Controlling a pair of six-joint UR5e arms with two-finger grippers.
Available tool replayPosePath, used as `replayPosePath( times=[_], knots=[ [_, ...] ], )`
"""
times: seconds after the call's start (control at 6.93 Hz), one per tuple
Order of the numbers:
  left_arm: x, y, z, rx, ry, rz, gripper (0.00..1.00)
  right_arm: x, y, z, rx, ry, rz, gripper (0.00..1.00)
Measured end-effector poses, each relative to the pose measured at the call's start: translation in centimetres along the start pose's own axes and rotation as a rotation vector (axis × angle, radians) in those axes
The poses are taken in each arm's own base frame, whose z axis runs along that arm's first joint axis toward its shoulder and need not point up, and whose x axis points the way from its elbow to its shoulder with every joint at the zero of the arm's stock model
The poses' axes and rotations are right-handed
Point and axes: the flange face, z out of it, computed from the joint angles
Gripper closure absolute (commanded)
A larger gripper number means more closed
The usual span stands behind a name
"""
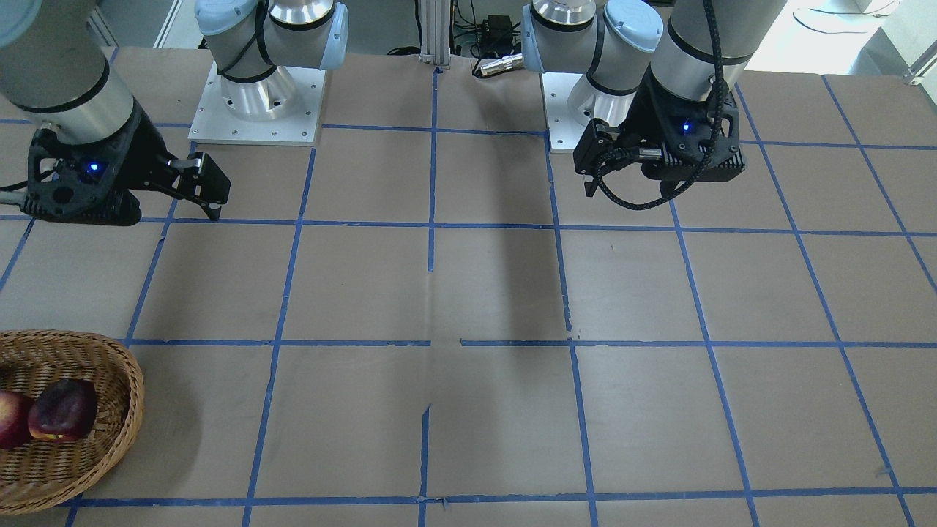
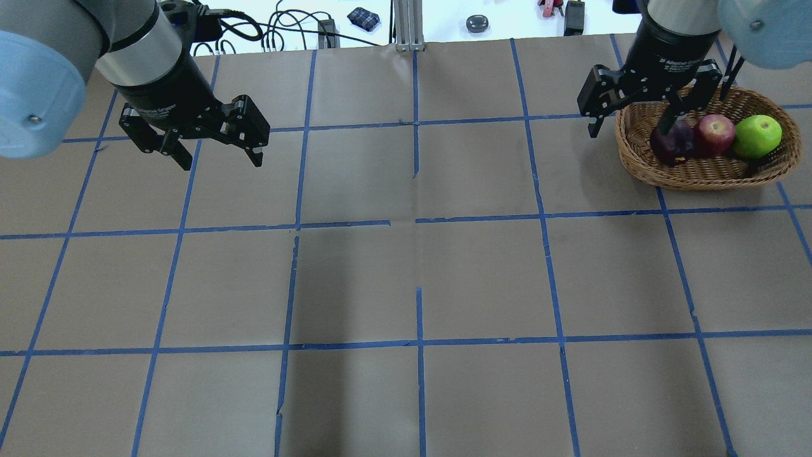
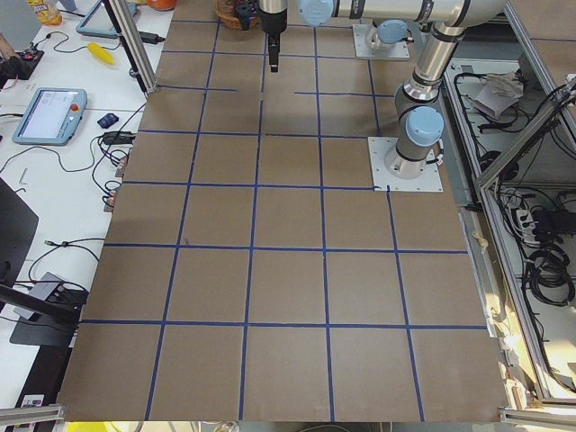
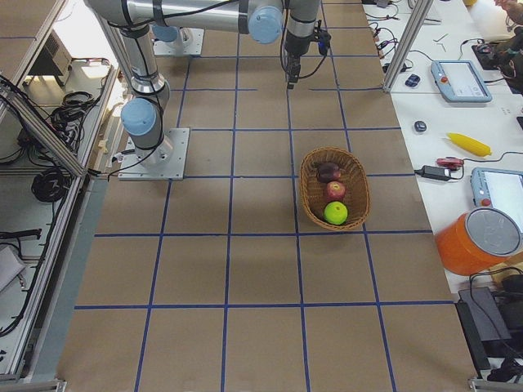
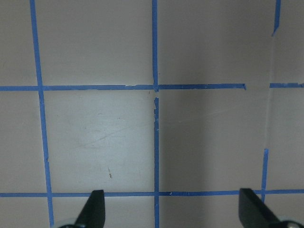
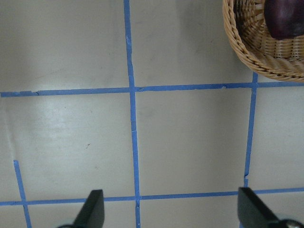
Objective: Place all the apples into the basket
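Right gripper: fingers spread wide, nothing between them. Left gripper: likewise spread and empty, hanging over bare brown tabletop taped in blue squares.

Oval light-brown woven wicker basket sits just beside the right gripper, ahead of it and off to its outer side, and well apart from the left gripper. Inside: dark maroon apple nearest the right gripper, red apple touching it, lime-green apple farthest out.

No fruit seen loose on the tabletop. Judged: loading done, only withdrawal left. Best done by lifting straight off with fingers apart, clear of the wicker rim, so nothing snags or tips.

Basket's long axis runs sideways, away from the right gripper, and the apples line up along it. Stem directions too small to tell.
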Motion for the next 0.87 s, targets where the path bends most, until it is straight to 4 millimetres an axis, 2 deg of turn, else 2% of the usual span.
replayPosePath(
  times=[0.43, 0.87],
  knots=[
    [0.0, 0.0, 0.0, 0.001, 0.0, 0.0, 0.0, -0.3, 0.0, -0.1, 0.004, -0.008, 0.002, 0.0],
    [0.0, 0.0, 0.0, 0.0, -0.001, 0.0, 0.0, -1.2, 1.7, -1.5, 0.025, -0.01, -0.014, 0.0]
  ],
)
